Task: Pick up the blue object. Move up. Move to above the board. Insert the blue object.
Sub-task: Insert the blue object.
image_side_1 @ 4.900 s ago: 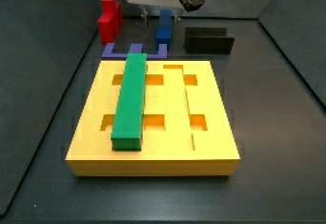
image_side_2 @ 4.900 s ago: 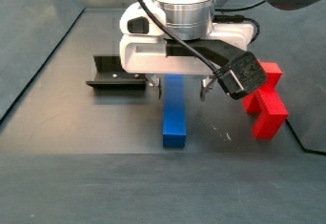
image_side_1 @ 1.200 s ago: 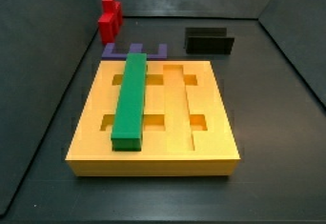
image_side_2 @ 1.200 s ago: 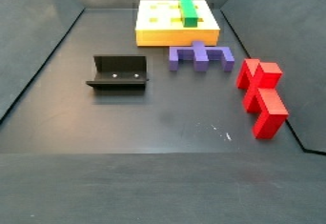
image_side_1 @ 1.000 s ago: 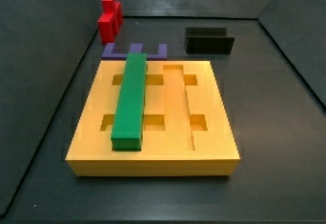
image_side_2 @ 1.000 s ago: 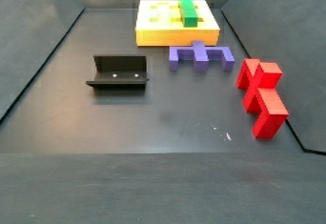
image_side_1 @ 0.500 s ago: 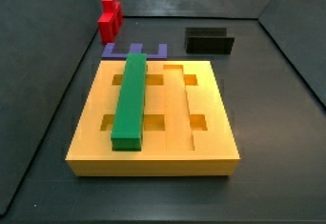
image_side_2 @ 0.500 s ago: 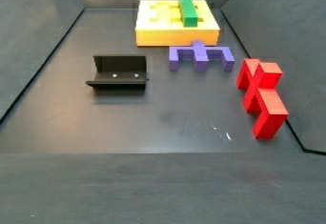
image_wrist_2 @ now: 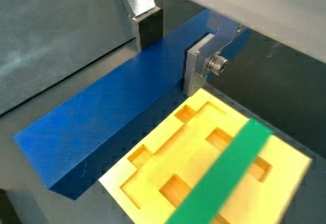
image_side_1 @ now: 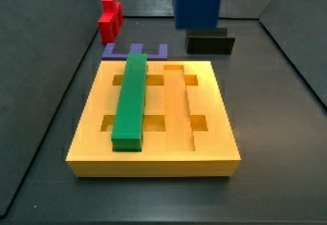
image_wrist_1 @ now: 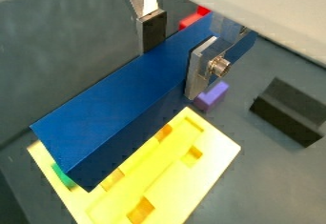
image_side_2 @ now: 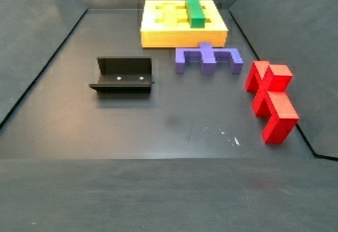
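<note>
My gripper (image_wrist_1: 178, 54) is shut on the blue object (image_wrist_1: 121, 113), a long bright-blue bar held across its width between the silver fingers, as both wrist views show (image_wrist_2: 174, 49). The bar (image_wrist_2: 109, 123) hangs high in the air. Its lower end shows at the top edge of a side view (image_side_1: 197, 4), above the far end of the board. The yellow board (image_side_1: 211, 147) lies below, with open grooves and notches (image_wrist_2: 192, 161). The gripper itself is out of both side views.
A green bar (image_side_1: 130, 100) fills the board's left groove. A purple-blue E-shaped piece (image_side_1: 136, 50) lies just behind the board. A red piece stands to one side. The fixture (image_side_2: 123, 75) stands on the dark floor. Walls enclose the floor.
The blue bar's end has come into a side view at the top. Half a second ago it was out of both side views. 4.9 s ago it lay on the floor between the fingers.
</note>
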Robot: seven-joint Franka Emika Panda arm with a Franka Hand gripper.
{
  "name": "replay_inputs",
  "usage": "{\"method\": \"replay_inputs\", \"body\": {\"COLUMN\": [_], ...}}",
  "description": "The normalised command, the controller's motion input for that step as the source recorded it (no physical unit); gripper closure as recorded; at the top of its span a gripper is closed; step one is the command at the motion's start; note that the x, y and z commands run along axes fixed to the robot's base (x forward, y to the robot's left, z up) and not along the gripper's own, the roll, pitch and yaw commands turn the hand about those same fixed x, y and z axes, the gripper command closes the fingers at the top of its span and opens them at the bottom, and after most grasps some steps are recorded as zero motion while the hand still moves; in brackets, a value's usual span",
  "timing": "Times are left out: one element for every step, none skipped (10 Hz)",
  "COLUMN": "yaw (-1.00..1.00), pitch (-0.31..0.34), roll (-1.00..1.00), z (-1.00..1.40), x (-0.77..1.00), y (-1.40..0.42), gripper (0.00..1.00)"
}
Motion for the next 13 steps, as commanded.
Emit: {"method": "replay_inputs", "body": {"yaw": [0.24, 0.17, 0.15, 0.17, 0.19, 0.18, 0.04, 0.01, 0.00, 0.00, 0.00, 0.00, -0.14], "pitch": [-0.097, -0.139, -0.151, -0.151, -0.156, -0.163, -0.191, -0.236, -0.230, -0.183, -0.139, -0.136, -0.091], "roll": [0.15, 0.14, 0.17, 0.21, 0.23, 0.25, 0.24, 0.17, 0.12, 0.03, -0.10, -0.11, -0.05], "z": [-0.88, -0.83, -0.77, -0.71, -0.68, -0.65, -0.67, -0.68, -0.64, -0.53, -0.47, -0.45, -0.31], "x": [0.38, 0.35, 0.32, 0.21, 0.14, 0.05, -0.02, -0.05, -0.03, -0.04, -0.07, -0.06, -0.07], "y": [-0.18, -0.27, -0.26, -0.22, -0.20, -0.17, -0.13, -0.15, -0.11, -0.08, 0.00, 0.00, 0.03], "gripper": [1.00, 1.00, 1.00, 1.00, 1.00, 1.00, 1.00, 1.00, 1.00, 1.00, 1.00, 1.00, 1.00]}}
